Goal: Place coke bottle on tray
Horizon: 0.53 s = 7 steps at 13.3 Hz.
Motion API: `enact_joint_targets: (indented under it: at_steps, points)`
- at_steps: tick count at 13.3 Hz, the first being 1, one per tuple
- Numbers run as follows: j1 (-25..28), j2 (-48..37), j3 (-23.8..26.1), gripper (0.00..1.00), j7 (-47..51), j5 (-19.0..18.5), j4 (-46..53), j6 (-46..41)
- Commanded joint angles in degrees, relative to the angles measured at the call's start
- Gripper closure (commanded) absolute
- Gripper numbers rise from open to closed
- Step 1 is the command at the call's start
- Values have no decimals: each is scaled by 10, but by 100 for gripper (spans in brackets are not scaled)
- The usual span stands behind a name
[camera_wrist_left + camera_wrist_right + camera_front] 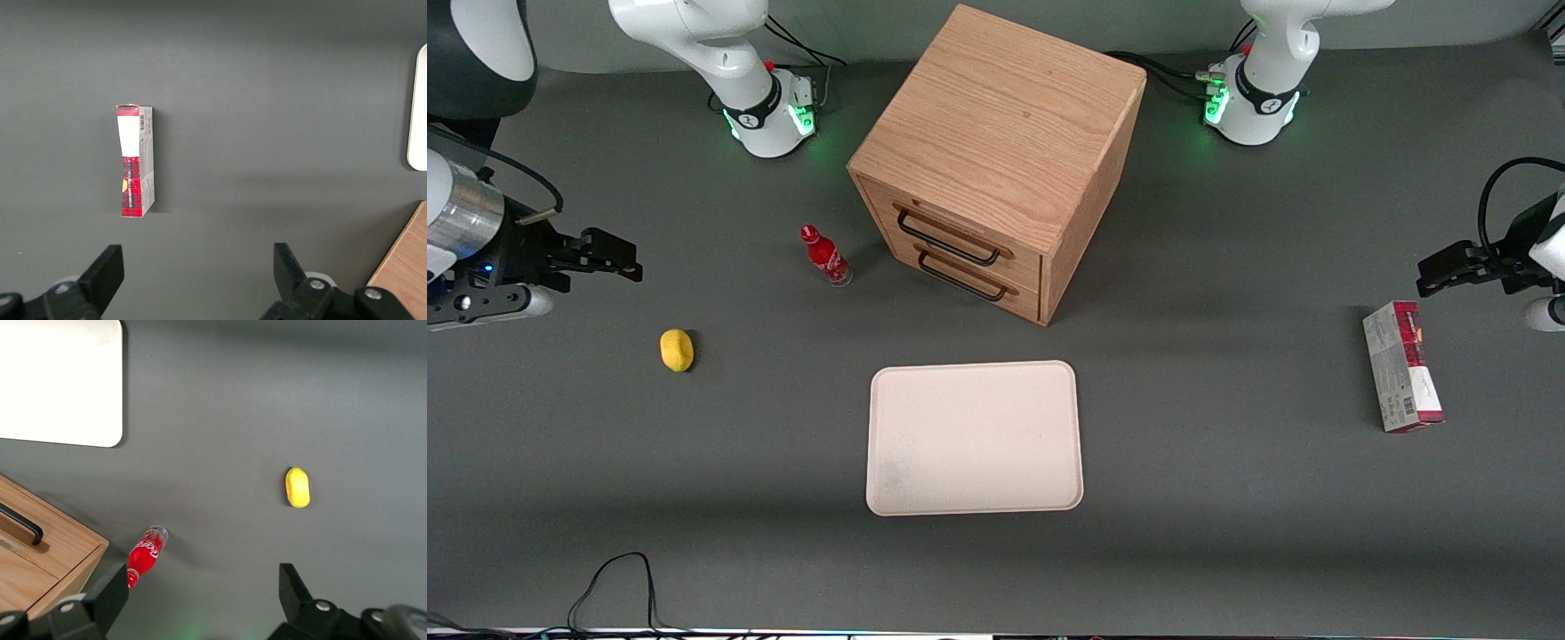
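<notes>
Nearest the camera lay the tray [975, 437], bare. Farther off, the coke bottle [826, 256] stood upright beside the cabinet [996, 160]. The gripper [609, 256], fingers spread wide and empty, was best lowered squarely over its cap.

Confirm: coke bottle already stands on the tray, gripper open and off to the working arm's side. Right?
Not quite. The coke bottle stands on the table beside the wooden cabinet, not on the tray, which is bare in the front view. The gripper is open, toward the working arm's end.
</notes>
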Motion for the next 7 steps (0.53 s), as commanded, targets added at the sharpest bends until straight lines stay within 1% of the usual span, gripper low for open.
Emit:
enact_joint_targets:
  at_steps: [1,7]
  points:
    - [-11,-3,-1,0,-6,22,10,-26]
    - [-10,3,-3,0,-12,22,17,-31]
